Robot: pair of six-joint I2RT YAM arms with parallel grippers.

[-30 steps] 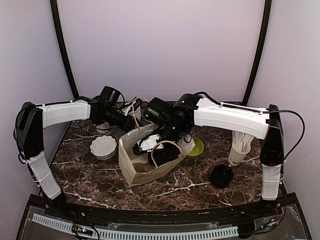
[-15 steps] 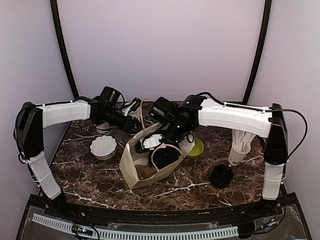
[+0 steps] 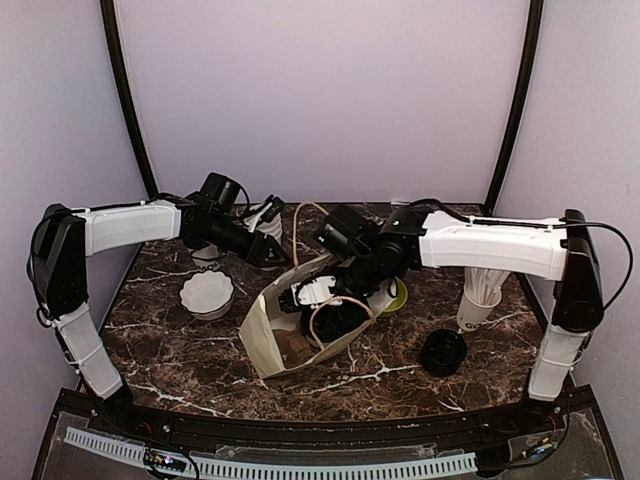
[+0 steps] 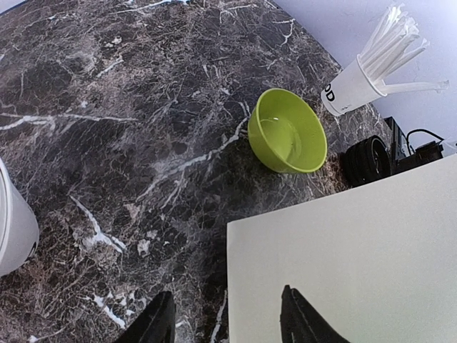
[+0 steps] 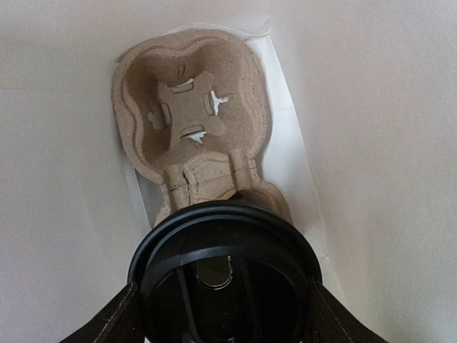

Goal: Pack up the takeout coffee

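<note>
Our right hand (image 5: pixel 223 318) is holding the takeout coffee (image 5: pixel 221 246), with one finger on each side of its round black lid. The cup's long way runs from the mouth of the paper bag (image 5: pixel 371 143) toward its bottom. The lid faces back up at the wrist camera, and the cup's bottom points down into the bag. We cannot see the white side of the cup there, because the lid hides it. The coffee is inside the mouth of the bag, above the brown cup holder (image 5: pixel 189 114) that lies at the bottom. One round pocket of the holder shows whole, and the lid covers most of the other one.

Our left hand (image 4: pixel 227 304) is just beside the edge of the bag. Its two fingers are apart, and we see nothing between them. Past them, on the dark stone tabletop (image 4: pixel 107 107), sits a green bowl (image 4: pixel 287 132). Behind the bowl is a white cup full of sticks (image 4: pixel 353 86). A black round thing (image 3: pixel 443 352) lies near that cup.
</note>
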